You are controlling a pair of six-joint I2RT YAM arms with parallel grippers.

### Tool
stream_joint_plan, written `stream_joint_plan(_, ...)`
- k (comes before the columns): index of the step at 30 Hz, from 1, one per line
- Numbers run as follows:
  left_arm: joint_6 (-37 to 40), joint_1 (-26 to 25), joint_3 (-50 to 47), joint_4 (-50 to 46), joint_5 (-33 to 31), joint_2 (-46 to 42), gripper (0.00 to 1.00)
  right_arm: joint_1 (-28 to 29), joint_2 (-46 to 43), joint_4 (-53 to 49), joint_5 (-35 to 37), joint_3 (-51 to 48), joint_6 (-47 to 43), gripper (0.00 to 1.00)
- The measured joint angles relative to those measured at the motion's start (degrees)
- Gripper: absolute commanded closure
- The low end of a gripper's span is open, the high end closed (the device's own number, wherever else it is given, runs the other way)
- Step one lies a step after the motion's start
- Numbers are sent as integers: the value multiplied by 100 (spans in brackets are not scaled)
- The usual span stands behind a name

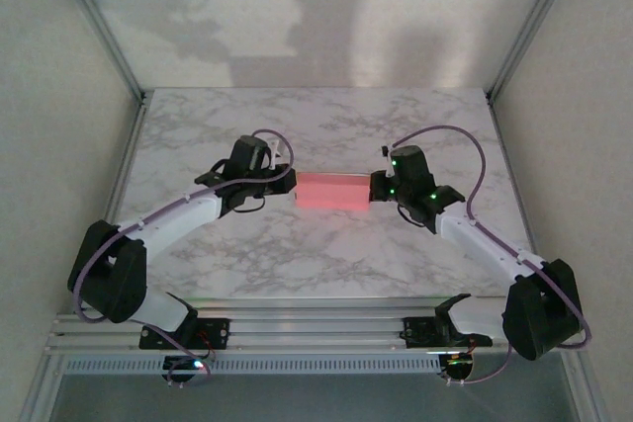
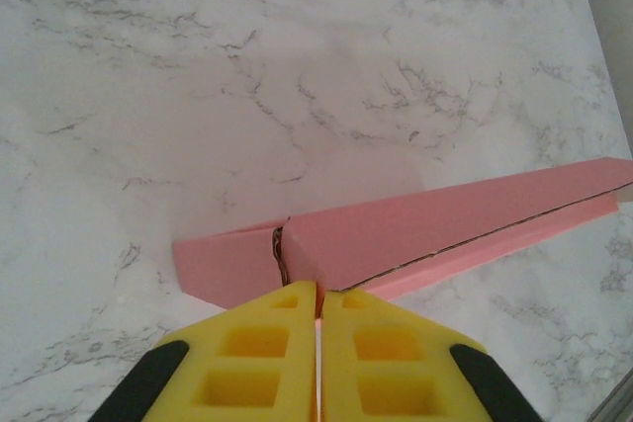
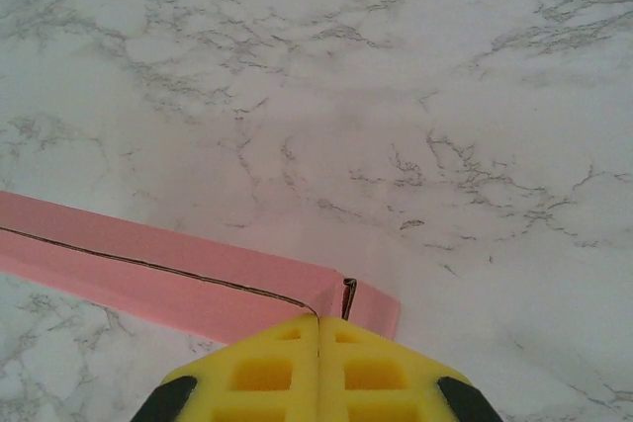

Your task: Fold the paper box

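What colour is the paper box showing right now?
Pink; the paper box shows it best in the left wrist view.

Top external: light moderate, diffuse, cool grey. Large soft-edged shadows fall on the back wall (image 1: 247, 7), so the source sits toward the near side; there is a brighter patch low on that wall. Counter (image 1: 326, 116) evenly lit, no glare. Detail soft, slightly grainy.

Wrist views: brighter, the marble pale and near washed out. Faint pink cast on the marble just beside the paper box (image 2: 445, 214). Left claw (image 2: 318, 289) and right claw (image 3: 318, 321) slightly soft at the bottom edge.
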Motion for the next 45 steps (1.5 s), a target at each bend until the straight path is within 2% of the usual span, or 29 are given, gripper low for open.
stream_joint_plan(12, 94, -96, -181, 140, -160, -57, 91, 22, -162, 247, -46, -282, 4, 97)
stream_joint_plan(26, 181, -111, -181, 136, -254, -57, 91, 0, -614, -651, -378, -282, 22, 64)
stream_joint_plan(33, 199, -149, -181, 138, -302, -57, 91, -256, -667, -774, -715, 85, 144, 49)
stream_joint_plan(45, 199, -179, -181, 138, -378, -57, 91, -431, 225, -599, -623, 535, 358, 45)
